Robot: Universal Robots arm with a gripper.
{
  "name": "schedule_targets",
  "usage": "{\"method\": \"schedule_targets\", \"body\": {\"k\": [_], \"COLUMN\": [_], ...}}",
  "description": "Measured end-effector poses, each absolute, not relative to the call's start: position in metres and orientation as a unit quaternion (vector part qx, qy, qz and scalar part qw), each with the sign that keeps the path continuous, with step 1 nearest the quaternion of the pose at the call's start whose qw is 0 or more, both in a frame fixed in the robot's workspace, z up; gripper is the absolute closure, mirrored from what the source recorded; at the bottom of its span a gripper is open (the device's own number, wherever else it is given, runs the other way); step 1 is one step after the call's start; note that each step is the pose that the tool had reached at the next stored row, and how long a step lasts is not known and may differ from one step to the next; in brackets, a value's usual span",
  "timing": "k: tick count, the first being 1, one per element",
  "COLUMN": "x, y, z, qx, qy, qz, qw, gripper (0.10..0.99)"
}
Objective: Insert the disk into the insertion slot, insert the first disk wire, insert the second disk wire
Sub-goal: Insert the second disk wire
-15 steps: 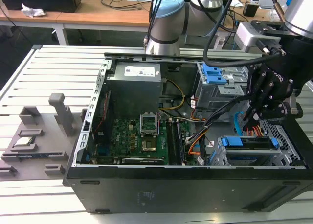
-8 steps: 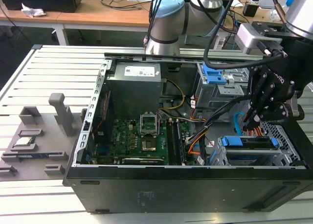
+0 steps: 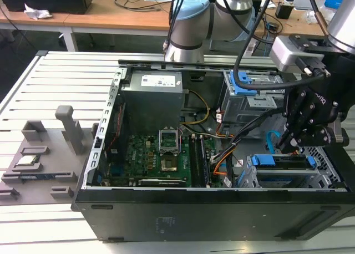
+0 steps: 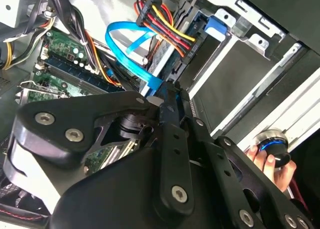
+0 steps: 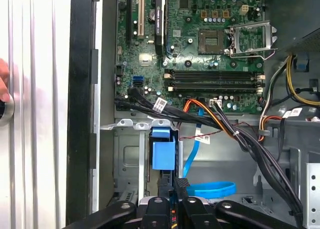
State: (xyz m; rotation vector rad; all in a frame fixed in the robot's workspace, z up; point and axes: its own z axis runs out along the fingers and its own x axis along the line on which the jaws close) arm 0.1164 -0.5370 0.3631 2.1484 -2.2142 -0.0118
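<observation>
The gripper [image 3: 284, 146] is seen at the right of the exterior view, hung over the open computer case [image 3: 166, 209] with its fingers drawn together. In the second wrist view the gripper [image 4: 167, 96] appears to be pinched on the plug end of the second disk wire [image 4: 131, 39]. The grip itself is judged rather than plainly seen, because the contact is partly hidden by the fingers. The blue cable is looped back from the tips toward the motherboard [image 4: 60, 64]. In the first wrist view it lies as a flat loop, the second disk wire [image 5: 212, 190], just beside the gripper [image 5: 176, 183].

The disk [image 3: 283, 161] is found at the lower right of the exterior view, already seated in the insertion slot [image 3: 327, 159]. Its blue caddy edge is turned toward the claw. Its long axis is judged to run across the frame, from the exterior view's left to its right. It lies just below the fingertips, near but not touching them.

The first disk wire [image 4: 162, 21] is seen in the second wrist view as a red, orange and black bundle running just beside the blue loop. Whether its plug is seated cannot be told.

As for writing, a white printed label [image 3: 161, 81] is carried on the power supply [image 3: 152, 98] at the upper middle of the exterior view, and small white tags are wrapped on the black cables in the first wrist view. None of this print is read off here.
</observation>
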Motion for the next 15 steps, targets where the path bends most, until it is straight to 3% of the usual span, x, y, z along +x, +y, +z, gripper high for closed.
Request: {"method": "schedule_targets", "body": {"k": [15], "x": [0.128], "y": [-0.537], "z": [0.345], "qx": [0.696], "qy": [-0.717], "qz": [-0.004], "qw": [0.028], "gripper": [0.922]}}
